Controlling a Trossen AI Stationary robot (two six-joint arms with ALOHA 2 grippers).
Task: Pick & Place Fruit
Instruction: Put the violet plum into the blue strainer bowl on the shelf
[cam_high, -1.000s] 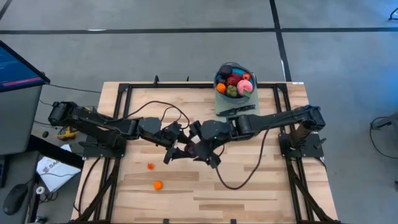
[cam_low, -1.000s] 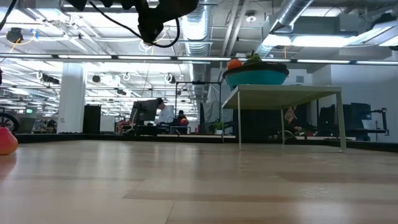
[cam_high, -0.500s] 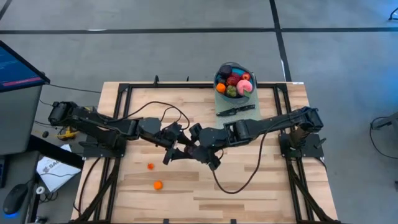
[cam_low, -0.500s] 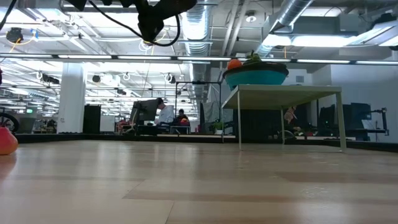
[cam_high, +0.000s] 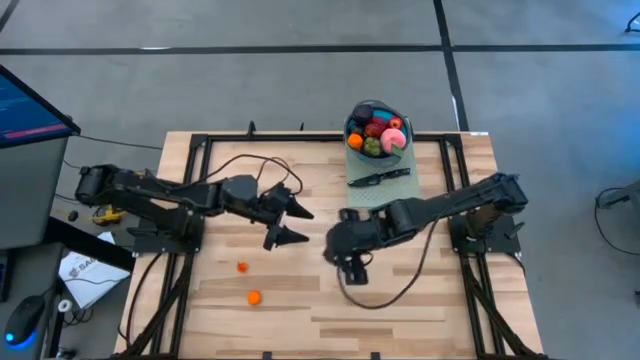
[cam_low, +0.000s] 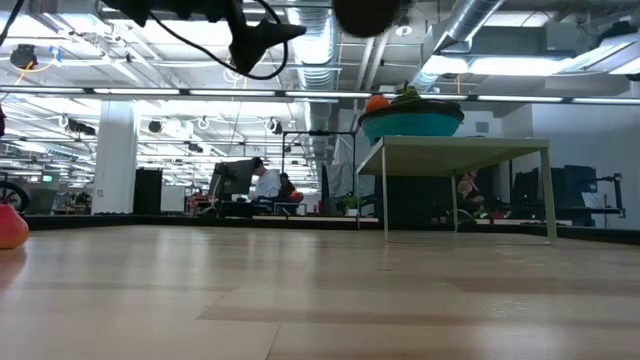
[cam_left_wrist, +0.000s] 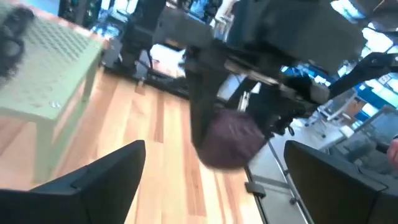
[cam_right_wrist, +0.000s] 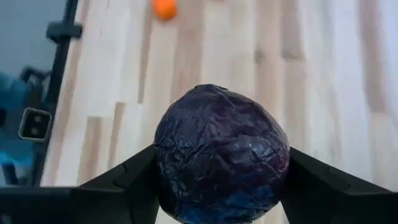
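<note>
The dark purple fruit (cam_right_wrist: 221, 155) sits clamped between the right gripper (cam_right_wrist: 217, 180) fingers above the middle of the table (cam_high: 420, 300), its skin wrinkled and foil-like, so it looks light and a little soft (best pinched across its widest part, gently). The left gripper (cam_high: 287, 222) hangs spread and empty just beside it, while the bowl (cam_high: 352, 127) of fruit stands on the green stand (cam_high: 385, 190) at the far edge.

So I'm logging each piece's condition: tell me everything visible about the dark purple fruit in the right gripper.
The dark purple fruit is roundish, with wrinkled, slightly glossy skin that looks crinkled like foil. It sits clamped between the two dark jaws of the right gripper, which press on its opposite sides. It hangs above the wooden table, touching nothing else. The left wrist view shows it beyond the open left gripper, apart from it.
</note>
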